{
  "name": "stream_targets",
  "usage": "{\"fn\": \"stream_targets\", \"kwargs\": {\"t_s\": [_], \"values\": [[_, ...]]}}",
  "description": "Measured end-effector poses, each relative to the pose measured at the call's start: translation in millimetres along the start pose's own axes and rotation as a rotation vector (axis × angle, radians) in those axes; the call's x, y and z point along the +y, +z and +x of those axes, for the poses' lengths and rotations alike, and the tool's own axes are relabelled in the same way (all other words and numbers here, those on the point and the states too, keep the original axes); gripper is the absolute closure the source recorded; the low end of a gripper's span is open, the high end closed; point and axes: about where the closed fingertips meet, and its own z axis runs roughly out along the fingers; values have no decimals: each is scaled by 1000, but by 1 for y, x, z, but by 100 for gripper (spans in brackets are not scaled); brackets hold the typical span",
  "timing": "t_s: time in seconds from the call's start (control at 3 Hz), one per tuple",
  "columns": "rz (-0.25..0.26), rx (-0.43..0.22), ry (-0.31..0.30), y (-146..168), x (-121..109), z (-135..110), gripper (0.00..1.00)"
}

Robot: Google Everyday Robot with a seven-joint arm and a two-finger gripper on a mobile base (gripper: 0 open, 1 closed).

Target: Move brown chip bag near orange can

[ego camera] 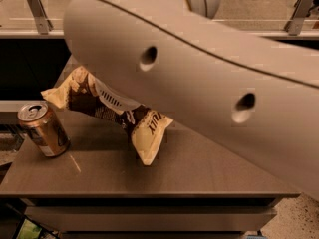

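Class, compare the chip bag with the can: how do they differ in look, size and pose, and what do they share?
The bag is crumpled, brown with pale yellow ends; the can is smooth, orange. The bag is longer than the can. The bag hangs slanted with the gripper at its middle, under the arm; the can stands alone on the table. Both are at the table's left.

The orange can (44, 131) stood on the grey bench (209, 176); right of the can the brown chip bag (143, 132) was still in the air, the end effector (112, 100) against the bag.
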Motion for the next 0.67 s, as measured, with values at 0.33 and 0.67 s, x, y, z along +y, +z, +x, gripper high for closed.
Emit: {"fn": "stream_targets", "kwargs": {"t_s": [0.33,0.67], "values": [[8,-12,-4,-7,1,-5,13],[16,-25,-9,-14,2,-10,0]]}}
